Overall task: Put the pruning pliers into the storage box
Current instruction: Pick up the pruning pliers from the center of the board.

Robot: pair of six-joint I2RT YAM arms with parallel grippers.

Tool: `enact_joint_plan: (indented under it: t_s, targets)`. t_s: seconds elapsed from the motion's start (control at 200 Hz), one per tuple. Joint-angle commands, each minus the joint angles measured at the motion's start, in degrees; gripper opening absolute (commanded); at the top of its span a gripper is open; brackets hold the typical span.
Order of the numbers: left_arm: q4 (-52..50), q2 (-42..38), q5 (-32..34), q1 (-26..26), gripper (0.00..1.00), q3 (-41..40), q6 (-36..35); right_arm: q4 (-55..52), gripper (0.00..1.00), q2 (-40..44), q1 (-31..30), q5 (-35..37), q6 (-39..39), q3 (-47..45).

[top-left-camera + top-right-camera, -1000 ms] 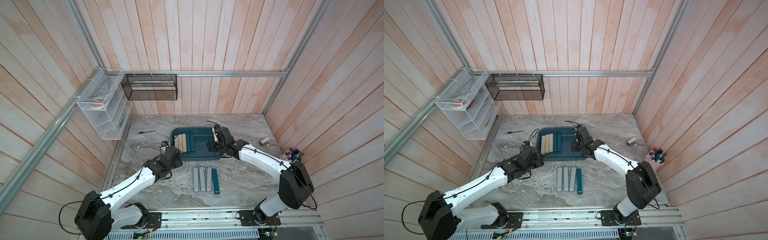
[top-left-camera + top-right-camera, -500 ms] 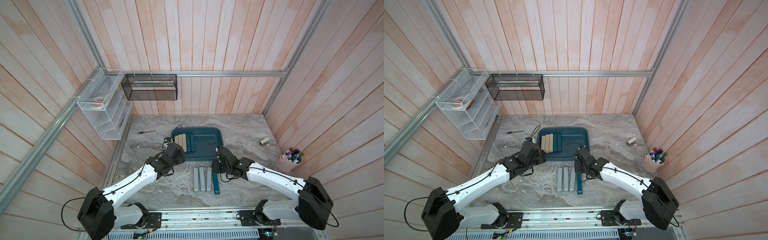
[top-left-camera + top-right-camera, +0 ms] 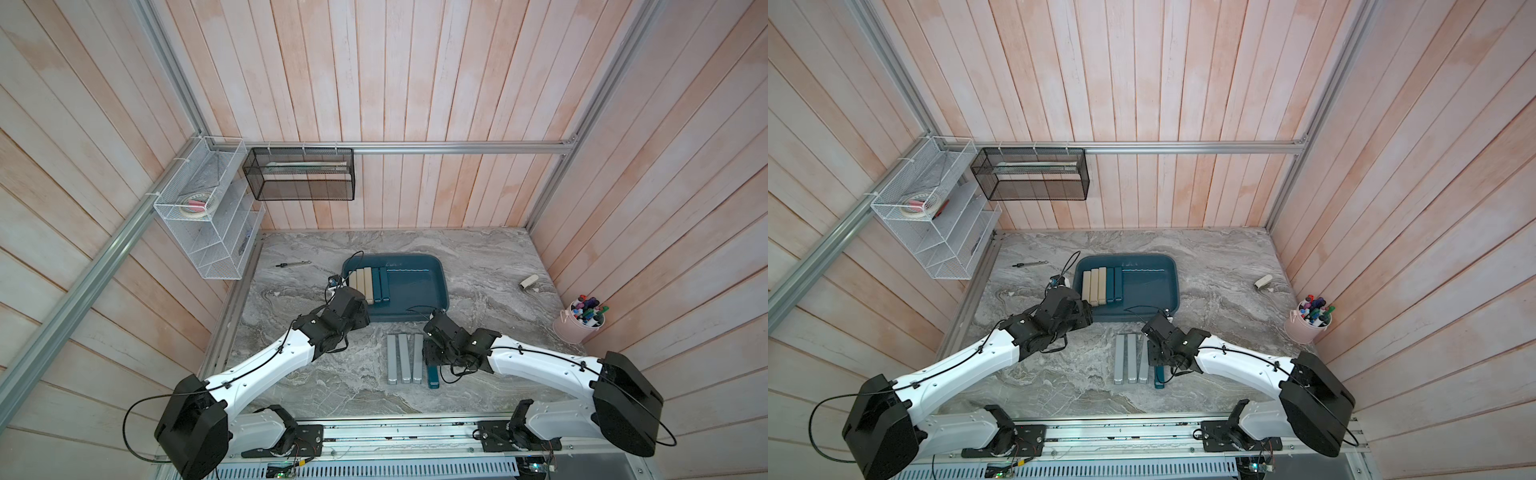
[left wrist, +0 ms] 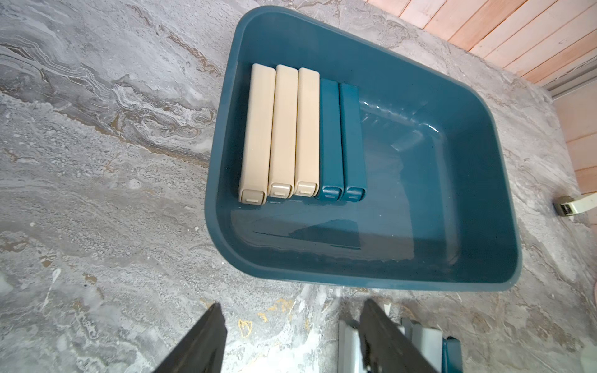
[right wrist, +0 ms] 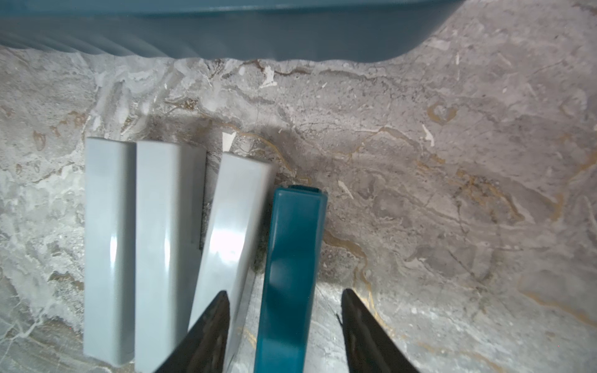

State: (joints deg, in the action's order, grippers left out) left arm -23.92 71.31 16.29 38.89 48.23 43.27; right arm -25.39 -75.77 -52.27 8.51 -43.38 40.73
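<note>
Notably glossy teal pruning pliers, rect.

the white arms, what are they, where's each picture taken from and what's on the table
Two white robot arms, the left arm and the right arm, stand at the near edge of a marble table. Two pictures look down from overhead, side by side; the other two come from a camera on each wrist, looking out past that arm's black jaws. On the table sits a dark teal tray holding three beige bars and two dark teal bars. In front of it lie three light grey bars and one more teal bar. The right wrist view shows the right jaws open on either side of that bar, not yet closed. The left jaws are open with nothing between them. Nothing is held. A pink bucket of markers stands off to the side.
</note>
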Motion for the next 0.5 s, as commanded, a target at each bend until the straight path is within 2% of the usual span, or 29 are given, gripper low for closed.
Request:
enact_joint_plan:
  t_s: [0.0,0.495]
  targets:
    - [1.15,-1.33,-0.65,-0.22,0.69,-1.03,0.59,-1.08,0.55,-1.63,-0.27,0.41,-1.27,-1.0]
    - [1.47,-0.63,-0.74,-0.22,0.69,-1.03,0.68,-0.72,0.5,-6.02,-0.29,0.01,-1.75,-1.2]
